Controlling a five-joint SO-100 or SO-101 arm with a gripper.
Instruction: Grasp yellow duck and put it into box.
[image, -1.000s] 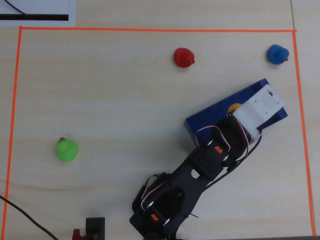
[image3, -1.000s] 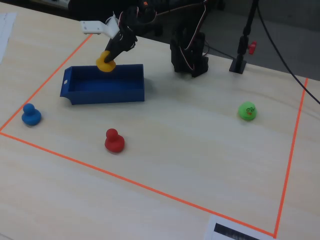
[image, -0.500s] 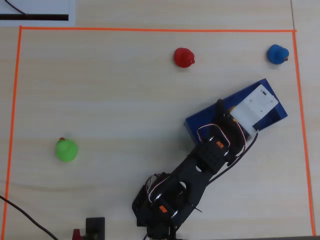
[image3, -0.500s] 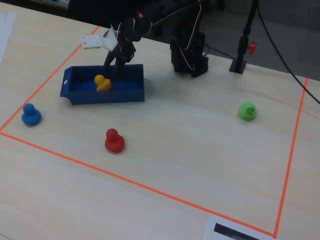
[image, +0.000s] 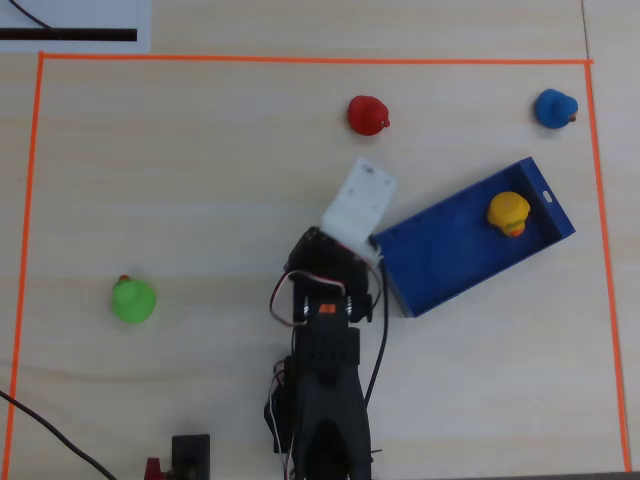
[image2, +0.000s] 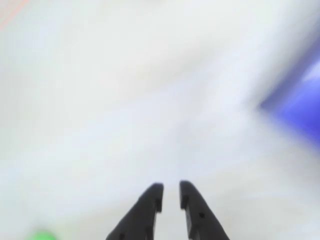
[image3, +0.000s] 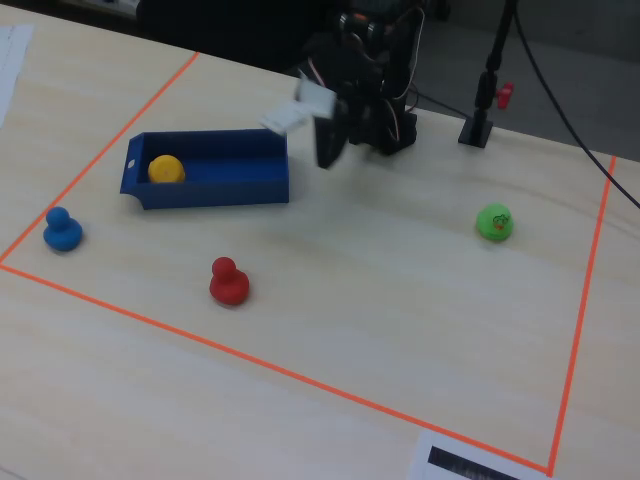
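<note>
The yellow duck (image: 509, 212) lies inside the blue box (image: 455, 255), near its far end; in the fixed view the duck (image3: 165, 169) sits at the left end of the box (image3: 215, 192). My gripper (image3: 328, 155) hangs above the table just left of the box's near end, apart from it. In the wrist view my gripper (image2: 171, 186) has its black fingers almost together with only a narrow slit, and nothing between them. That view is heavily blurred; the box shows as a blue smear (image2: 300, 105) at the right. In the overhead view a white wrist mount (image: 358, 205) hides the fingers.
A red duck (image: 368, 115) stands beyond the box, a blue duck (image: 555, 108) at the far right corner, and a green duck (image: 132, 300) at the left. Orange tape (image: 300, 58) frames the work area. The arm's base and cables (image: 320, 400) are at the bottom.
</note>
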